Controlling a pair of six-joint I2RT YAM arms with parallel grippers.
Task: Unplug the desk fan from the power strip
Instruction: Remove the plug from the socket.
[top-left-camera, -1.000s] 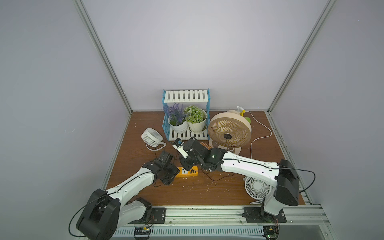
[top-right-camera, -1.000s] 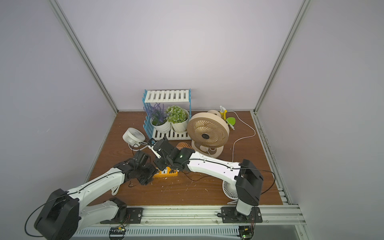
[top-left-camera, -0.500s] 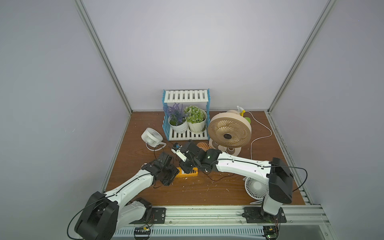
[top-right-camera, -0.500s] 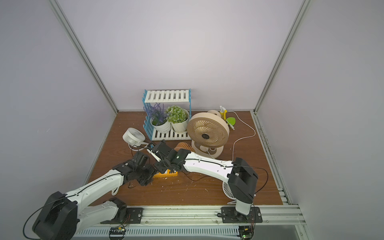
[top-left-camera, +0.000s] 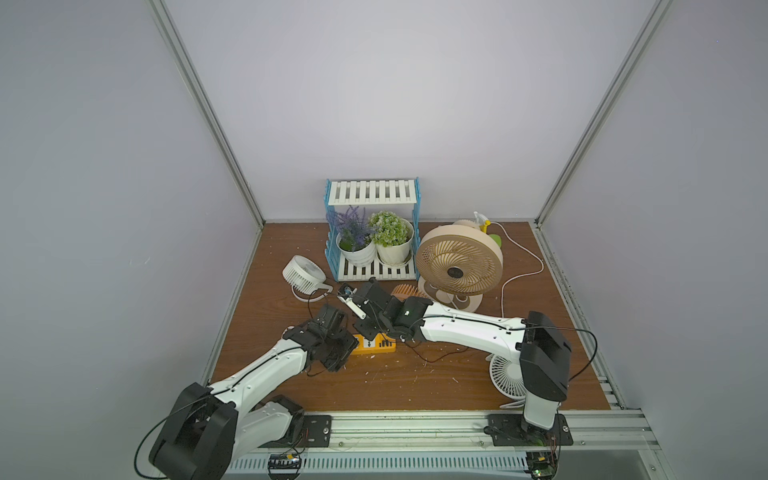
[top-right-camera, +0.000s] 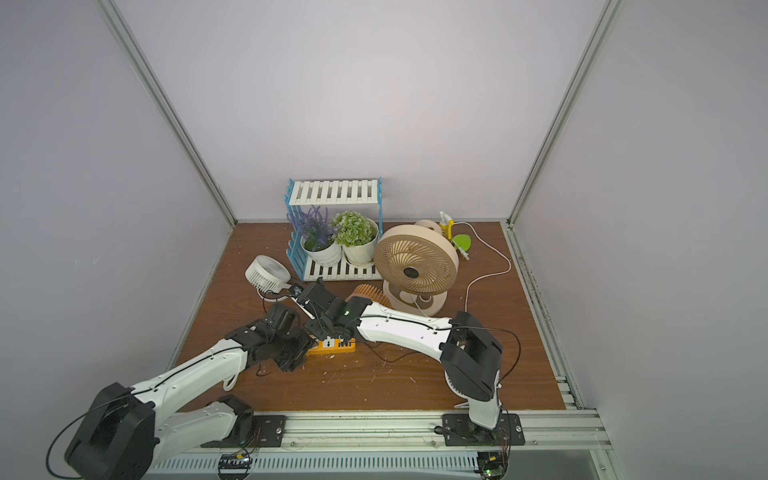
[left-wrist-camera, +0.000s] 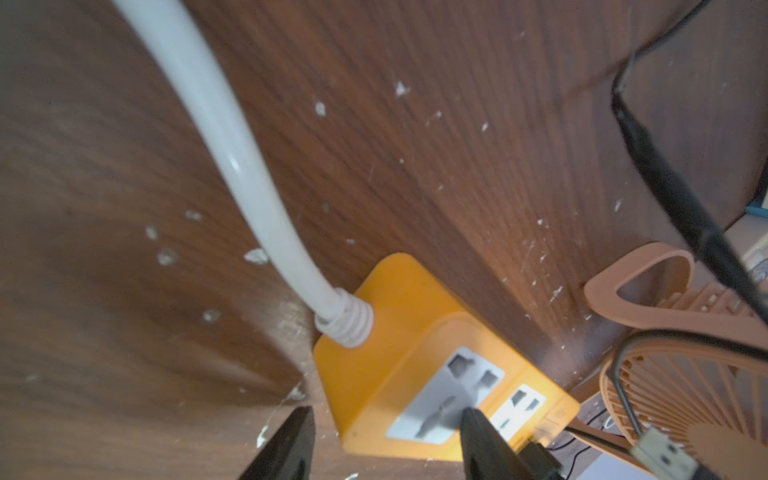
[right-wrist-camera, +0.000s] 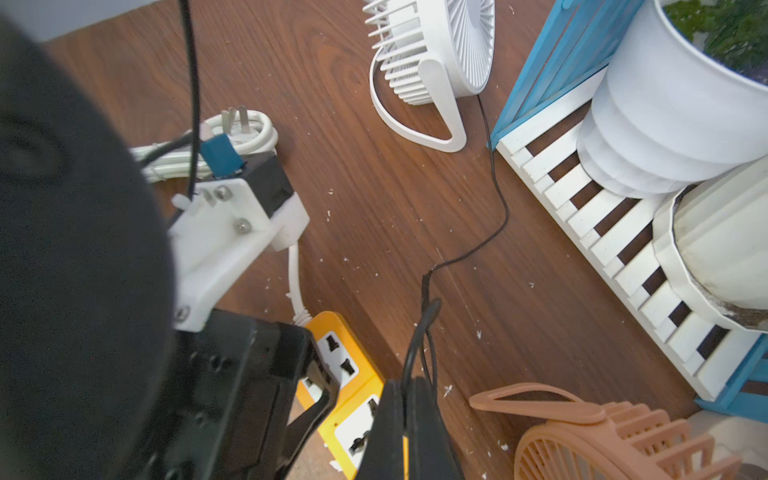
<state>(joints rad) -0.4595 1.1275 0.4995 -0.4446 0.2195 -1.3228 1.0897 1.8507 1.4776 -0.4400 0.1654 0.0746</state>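
Progress looks late. Flat orange-yellow power strip (top-left-camera: 372, 344) with 2 white socket faces lies on brown wooden desk (top-left-camera: 415, 382) between both arms, with thick white cord (left-wrist-camera: 249, 178) leaving 1 end.

Left gripper (left-wrist-camera: 386, 411) sits at that cord end with fingers roughly half open. 1 tip is over the nearer white socket face, the other over bare desk off the strip's edge. It looks like bracing; no clamp visible.

Right gripper (right-wrist-camera: 405, 386) hangs well above the strip, fingers closed tight on thin black cable (right-wrist-camera: 498, 224). That cable runs across the desk to small round white desk fan (right-wrist-camera: 436, 45) beside blue-and-white slatted plant rack (top-left-camera: 372, 197).

Left wrist view shows bare silver USB plug (left-wrist-camera: 660, 453) just beside the strip's far end, metal shell fully exposed, so the plug reads as out of its port. Cannot tell for sure that it belongs to the held cable. The strip's small black ports are too small in both top views to check.

Left to do, by my read: confirm no fan lead is seated, carry cable clear, let go.
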